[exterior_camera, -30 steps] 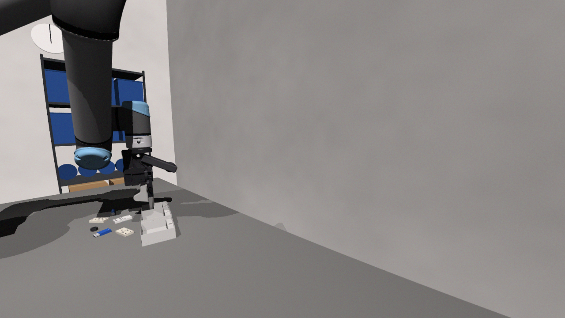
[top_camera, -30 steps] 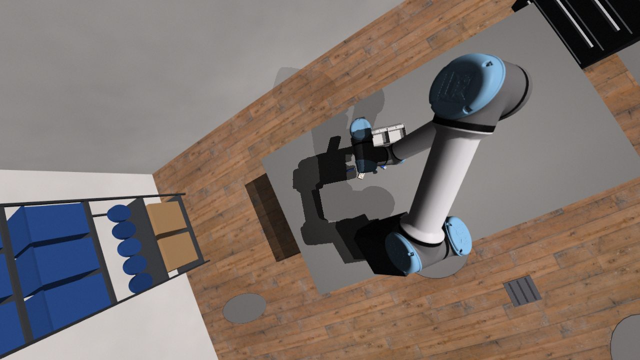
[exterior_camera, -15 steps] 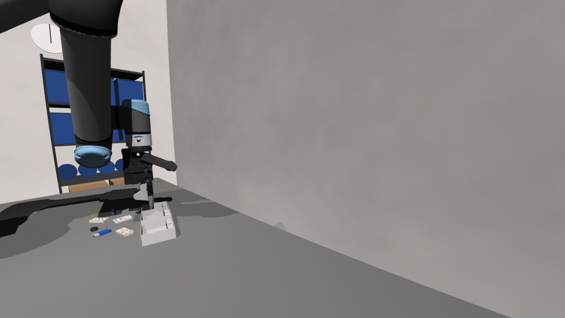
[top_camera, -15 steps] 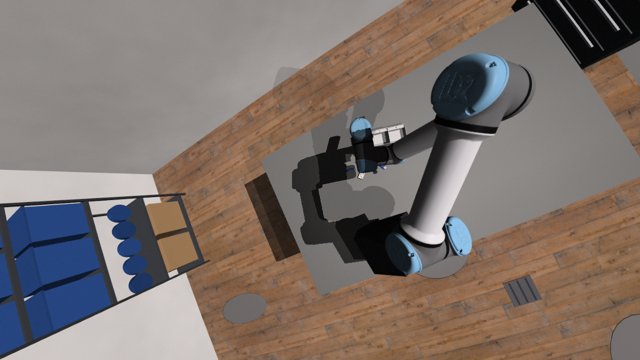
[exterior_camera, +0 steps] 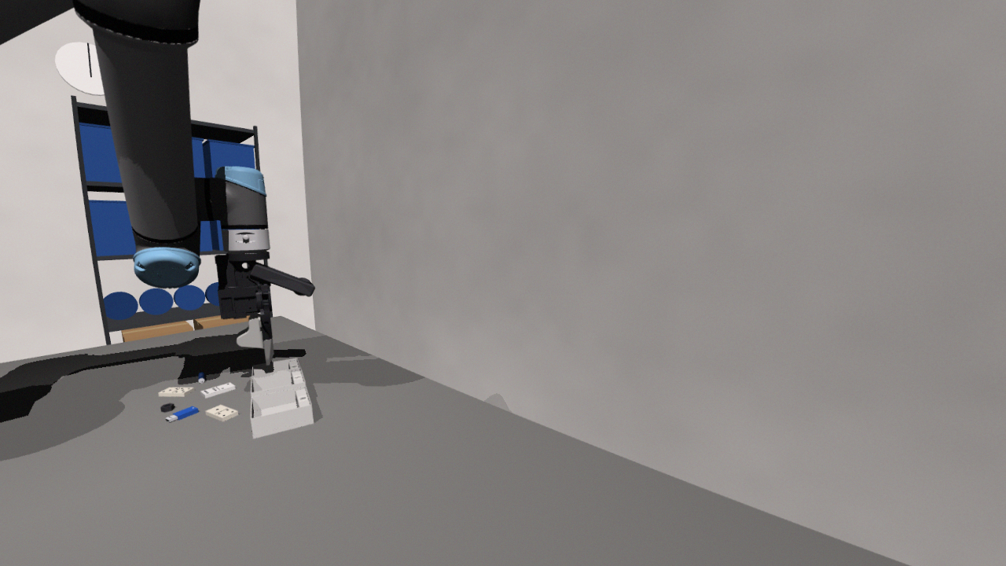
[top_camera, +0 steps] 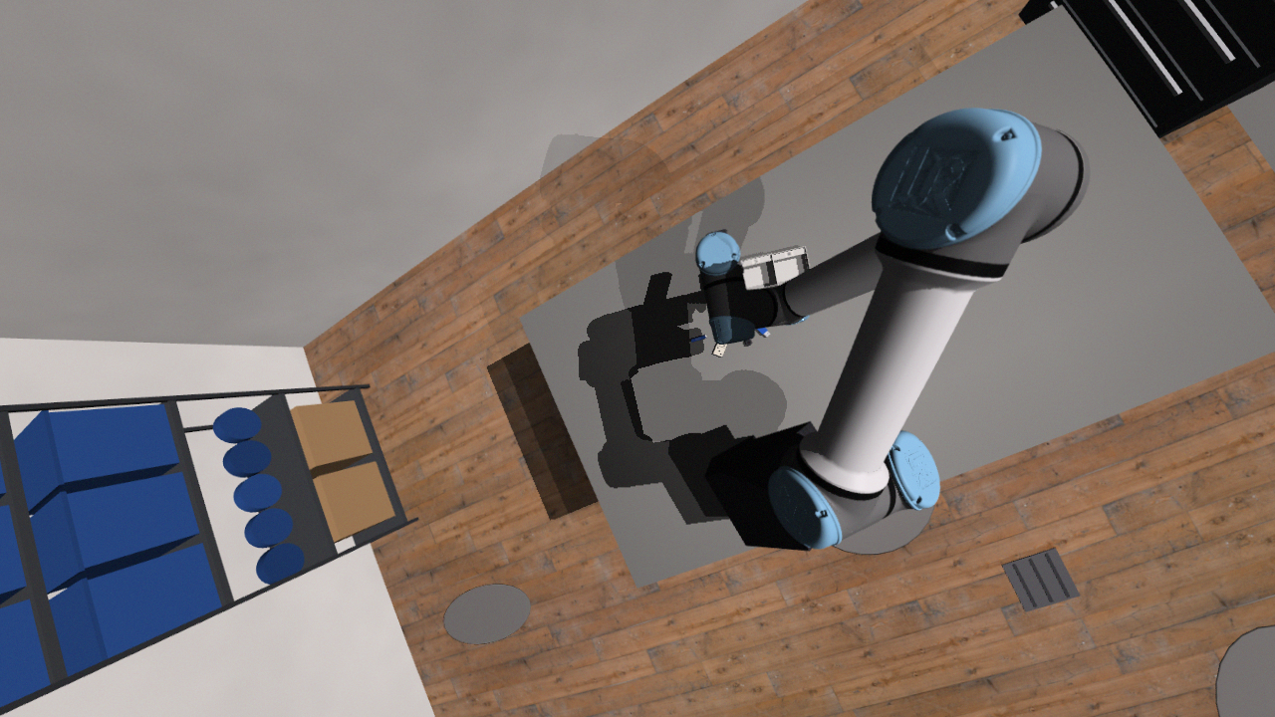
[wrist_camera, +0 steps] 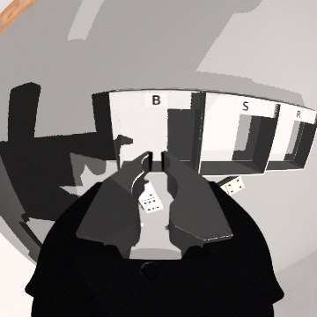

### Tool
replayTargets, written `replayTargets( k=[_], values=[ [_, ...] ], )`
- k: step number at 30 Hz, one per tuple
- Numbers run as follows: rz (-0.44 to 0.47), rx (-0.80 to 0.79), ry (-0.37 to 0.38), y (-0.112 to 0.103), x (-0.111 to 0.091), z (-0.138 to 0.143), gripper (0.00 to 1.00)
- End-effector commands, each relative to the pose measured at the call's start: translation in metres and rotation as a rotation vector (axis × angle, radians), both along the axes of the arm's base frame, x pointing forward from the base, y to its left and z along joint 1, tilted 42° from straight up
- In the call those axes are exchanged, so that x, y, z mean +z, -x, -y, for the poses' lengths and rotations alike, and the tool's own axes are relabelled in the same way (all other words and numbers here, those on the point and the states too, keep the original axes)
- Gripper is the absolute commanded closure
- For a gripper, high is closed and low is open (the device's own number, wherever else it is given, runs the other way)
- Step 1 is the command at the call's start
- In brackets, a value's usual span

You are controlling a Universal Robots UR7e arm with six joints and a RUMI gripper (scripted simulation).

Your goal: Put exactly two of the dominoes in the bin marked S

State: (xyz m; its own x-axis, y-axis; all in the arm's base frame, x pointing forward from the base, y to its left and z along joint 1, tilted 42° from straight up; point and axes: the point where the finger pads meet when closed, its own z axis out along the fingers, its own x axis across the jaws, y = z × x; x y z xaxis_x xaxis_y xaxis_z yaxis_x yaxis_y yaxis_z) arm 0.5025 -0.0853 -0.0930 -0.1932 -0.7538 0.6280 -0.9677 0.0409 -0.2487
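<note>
The nearest white spotted domino tile [wrist_camera: 151, 202] lies flat on the grey table [exterior_camera: 492, 478], right below the gripper [wrist_camera: 157, 158], seen through the slot between the two dark fingers. The fingers stand almost together with only a thin gap at the tips, and nothing is clamped in it. A second domino [wrist_camera: 232, 185] lies on the table to the right, just in front of the white open box marked S [wrist_camera: 220, 132]. That box sits between the one marked B [wrist_camera: 132, 128] on its left and the one marked R [wrist_camera: 304, 145] on its right. No tile can be made out inside S, so the job looks to be at its first pick, with no domino delivered. The next move probably calls for spreading the fingers, coming down over the tile's narrow sides, closing, then lifting and carrying it right to drop it over S, not B. In the exterior view three pale tiles lie left of the box row beside a blue USB stick [exterior_camera: 182, 413] and a small black piece [exterior_camera: 167, 406], but which tile is under the gripper is hard to tell there. The top view hides most of this beneath the wrist, and R's right edge is cut off in the wrist view.
</note>
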Motion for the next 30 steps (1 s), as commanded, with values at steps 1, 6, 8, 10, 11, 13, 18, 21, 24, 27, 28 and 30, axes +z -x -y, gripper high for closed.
replayTargets(
  k=[1, 6, 8, 10, 11, 13, 18, 21, 24, 27, 28, 30],
  values=[
    [-0.001, 0.001, 0.000, 0.002, 0.006, -0.006, 0.96],
    [-0.002, 0.001, 0.000, 0.004, 0.015, -0.014, 0.96],
    [-0.002, 0.001, 0.000, 0.005, 0.018, -0.017, 0.96],
    [-0.001, 0.001, 0.000, 0.006, 0.023, -0.021, 0.96],
    [0.000, 0.001, 0.000, 0.005, 0.023, -0.021, 0.96],
    [0.001, 0.001, 0.000, 0.004, 0.023, -0.021, 0.96],
    [0.002, 0.000, 0.000, 0.004, 0.023, -0.021, 0.96],
    [0.000, 0.001, 0.000, 0.009, 0.041, -0.037, 0.96],
    [0.001, 0.001, 0.000, 0.010, 0.048, -0.043, 0.96],
    [0.004, 0.001, 0.000, 0.012, 0.067, -0.059, 0.96],
    [0.004, 0.001, 0.000, 0.013, 0.073, -0.065, 0.96],
    [0.004, 0.001, 0.000, 0.016, 0.086, -0.076, 0.96]
  ],
)
